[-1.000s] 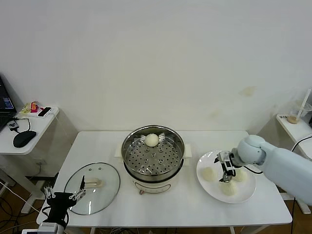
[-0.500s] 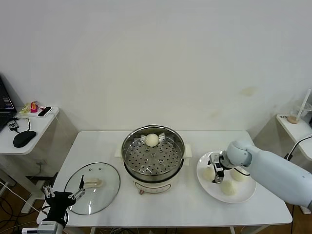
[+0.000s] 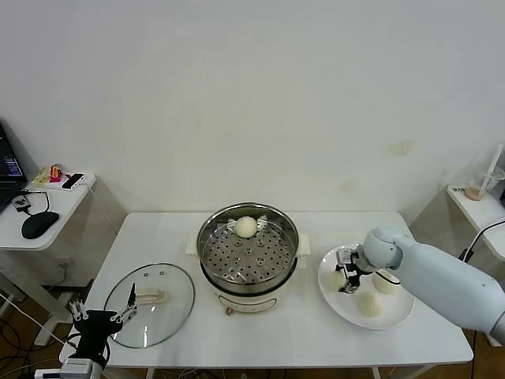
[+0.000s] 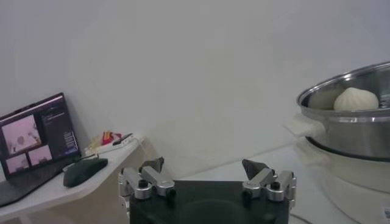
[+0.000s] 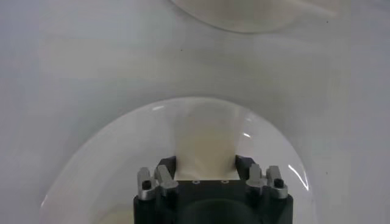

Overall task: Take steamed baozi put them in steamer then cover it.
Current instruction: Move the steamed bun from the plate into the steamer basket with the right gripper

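Your right gripper (image 3: 345,278) is pinching a baozi (image 5: 205,141) on the plate (image 3: 398,312); left gripper (image 4: 206,178) spread wide, parked by the cover (image 3: 150,304).

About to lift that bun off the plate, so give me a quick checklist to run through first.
1. Right gripper shut on a baozi: ok.
2. Grip firm enough to lift: cannot tell.
3. Steamer uncovered, tray has free space beside the one bun: ok.
4. Cover lying on the table, away from the steamer: ok.
5. Left gripper open, parked near the cover, out of the way: ok.
6. Two other buns on the plate untouched: cannot tell.
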